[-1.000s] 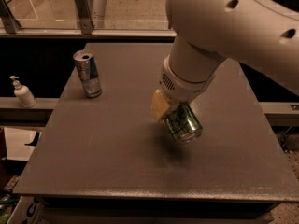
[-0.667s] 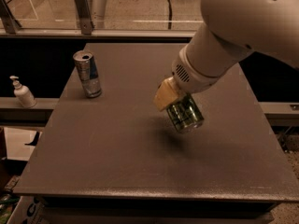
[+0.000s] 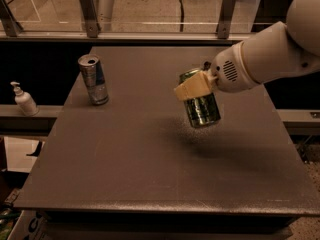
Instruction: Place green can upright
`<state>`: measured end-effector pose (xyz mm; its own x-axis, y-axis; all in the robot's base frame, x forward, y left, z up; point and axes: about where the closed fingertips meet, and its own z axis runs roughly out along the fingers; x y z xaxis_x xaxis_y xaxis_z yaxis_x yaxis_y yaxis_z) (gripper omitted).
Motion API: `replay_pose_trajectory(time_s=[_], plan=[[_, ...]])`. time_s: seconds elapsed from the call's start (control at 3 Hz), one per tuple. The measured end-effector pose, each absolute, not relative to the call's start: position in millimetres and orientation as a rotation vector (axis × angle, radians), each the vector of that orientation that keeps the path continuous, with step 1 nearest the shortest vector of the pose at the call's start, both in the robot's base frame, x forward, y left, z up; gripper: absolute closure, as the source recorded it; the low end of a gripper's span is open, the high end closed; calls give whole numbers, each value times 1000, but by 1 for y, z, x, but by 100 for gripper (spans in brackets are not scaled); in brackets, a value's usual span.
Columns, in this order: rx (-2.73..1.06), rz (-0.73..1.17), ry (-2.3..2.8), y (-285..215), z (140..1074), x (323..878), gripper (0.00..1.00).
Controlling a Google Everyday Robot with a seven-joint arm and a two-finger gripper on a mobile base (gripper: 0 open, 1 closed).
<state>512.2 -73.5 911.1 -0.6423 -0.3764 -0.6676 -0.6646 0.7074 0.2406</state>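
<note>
The green can (image 3: 202,108) is held near upright, slightly tilted, over the middle right of the dark table (image 3: 125,169). Its bottom end hangs just above the tabletop, with its shadow below it. My gripper (image 3: 196,88) reaches in from the right on a thick white arm and is shut on the can's upper part. One pale finger (image 3: 190,88) lies across the can's front; the other finger is hidden behind the can.
A slimmer silver-and-blue can (image 3: 93,79) stands upright at the table's far left. A white pump bottle (image 3: 23,100) stands on a ledge left of the table. A glass railing with metal posts (image 3: 88,11) runs behind the table.
The arm has swung up and to the right. The green can has turned from steeply tilted to near upright in the gripper.
</note>
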Motion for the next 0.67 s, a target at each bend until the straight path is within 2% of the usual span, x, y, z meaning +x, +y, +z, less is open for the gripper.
replay_pose_trajectory(time_s=[0.33,0.67], plan=[[-793,834,2153,-74,919,503,100],[-849,953,1930,-74,934,482,100]])
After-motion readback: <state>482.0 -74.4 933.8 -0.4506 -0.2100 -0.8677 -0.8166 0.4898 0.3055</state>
